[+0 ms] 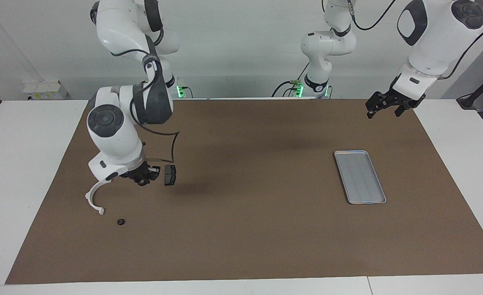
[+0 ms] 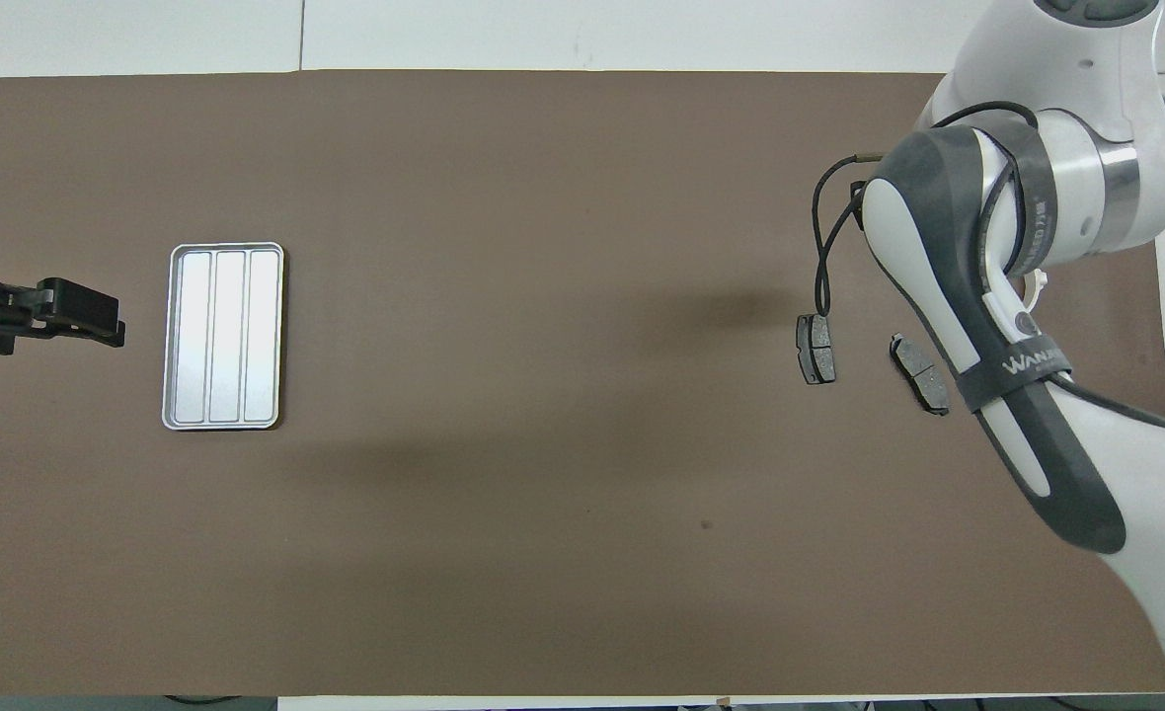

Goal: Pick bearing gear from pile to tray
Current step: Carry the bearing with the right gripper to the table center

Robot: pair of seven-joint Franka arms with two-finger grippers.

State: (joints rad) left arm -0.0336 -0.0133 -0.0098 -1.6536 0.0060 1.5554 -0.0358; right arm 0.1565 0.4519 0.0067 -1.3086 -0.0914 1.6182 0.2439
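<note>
The tray (image 1: 360,177) lay flat on the brown mat (image 1: 249,229) toward the left arm's end of the table, with nothing in it. The left gripper (image 1: 382,110) waited in the air near that end; it was open. The right gripper (image 1: 143,177) was low over the pile, beside a dark plate (image 1: 170,175) and the white bracket (image 1: 95,199); its grasp could not be told. A small black round piece (image 1: 121,222) lay farther out.
</note>
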